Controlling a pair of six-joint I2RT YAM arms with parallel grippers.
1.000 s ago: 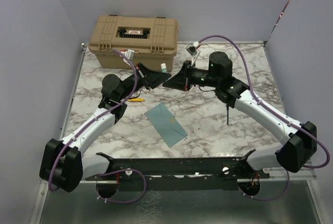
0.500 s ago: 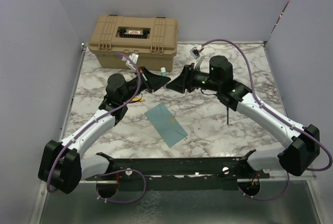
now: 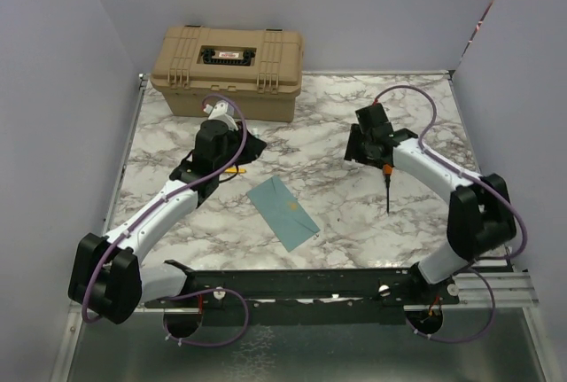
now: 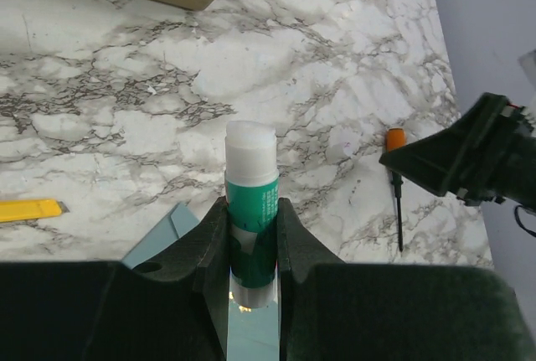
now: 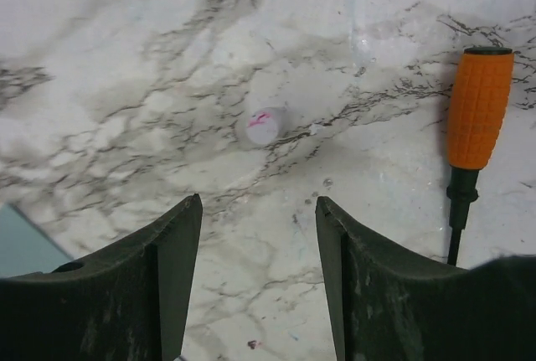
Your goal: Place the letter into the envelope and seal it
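From above, I see the teal envelope [image 3: 283, 213] lying flat on the marble bench [image 3: 337, 214], near its front middle, between my two arms and touching neither. My left hand [image 3: 245, 145] hangs over the bench behind the envelope, in front of a tan case [image 3: 229, 60]. My right hand [image 3: 356, 148] points down beside a screwdriver [image 3: 387, 185]. Both hands look dark and foreshortened here, so I cannot tell their grip from this view. A yellow strip [image 3: 233, 169] pokes out from under the left arm.

On the left wrist camera, the left hand [image 4: 251, 210] is clamped on an upright green-and-white glue stick [image 4: 251, 198] with its white tip bare. Teal envelope paper [image 4: 166, 234] shows beside and below the fingers [image 4: 209, 239], mostly hidden by them. The yellow strip [image 4: 29, 208] is cut off by the left edge.

On the right wrist camera, the right hand [image 5: 258, 244] has its fingers spread apart over the marble. A small white cap [image 5: 261, 125] with a pink smudge lies just beyond the fingertips. The screwdriver's orange handle [image 5: 479, 110] sits to the right, with its shaft's lower end hidden behind one finger. Only a teal sliver of envelope [image 5: 18, 239] shows at the left edge.
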